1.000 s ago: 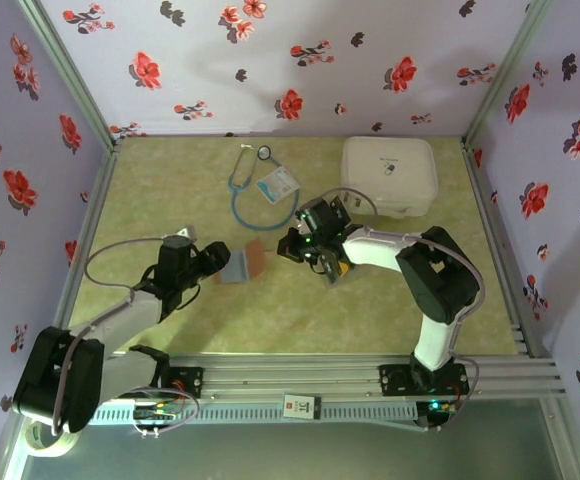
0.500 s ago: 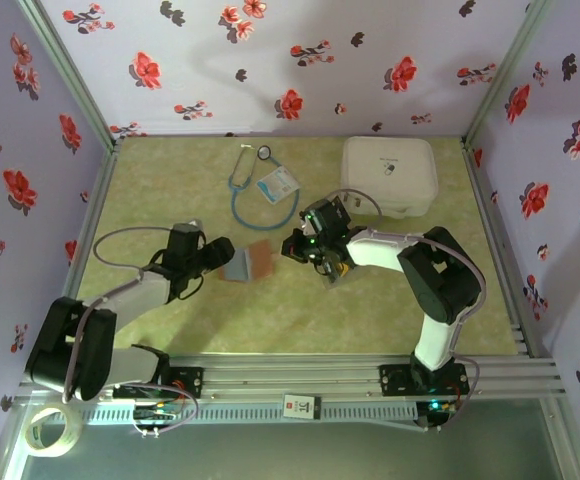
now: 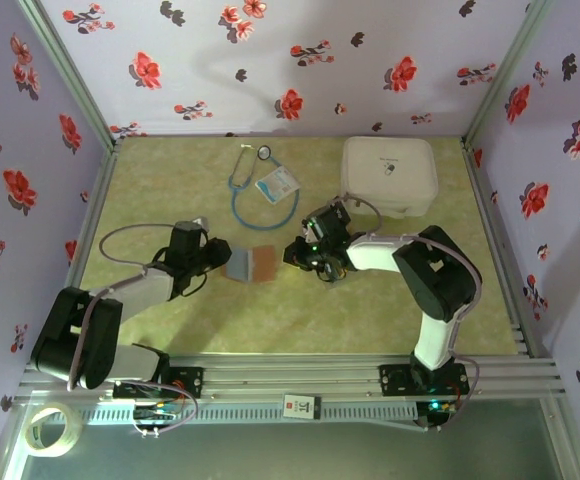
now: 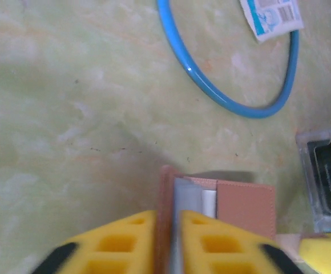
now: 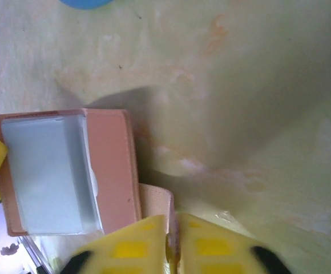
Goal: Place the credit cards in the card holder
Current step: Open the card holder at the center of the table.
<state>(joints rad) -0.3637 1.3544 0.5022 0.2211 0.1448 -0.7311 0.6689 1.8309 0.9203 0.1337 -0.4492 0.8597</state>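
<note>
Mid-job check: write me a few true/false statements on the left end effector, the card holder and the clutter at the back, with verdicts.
1. The left end effector is clamped on an edge of the card holder. True.
2. The card holder is folded shut. False: it lies open, with its grey pocket facing up.
3. The white case sits toward the far right of the table. True.
4. The stethoscope is draped over the white case. False: it lies on the table to the case's left, apart from it.
5. A yellow card sticks out of the grey pocket. False: no yellow shows at the pocket.
</note>
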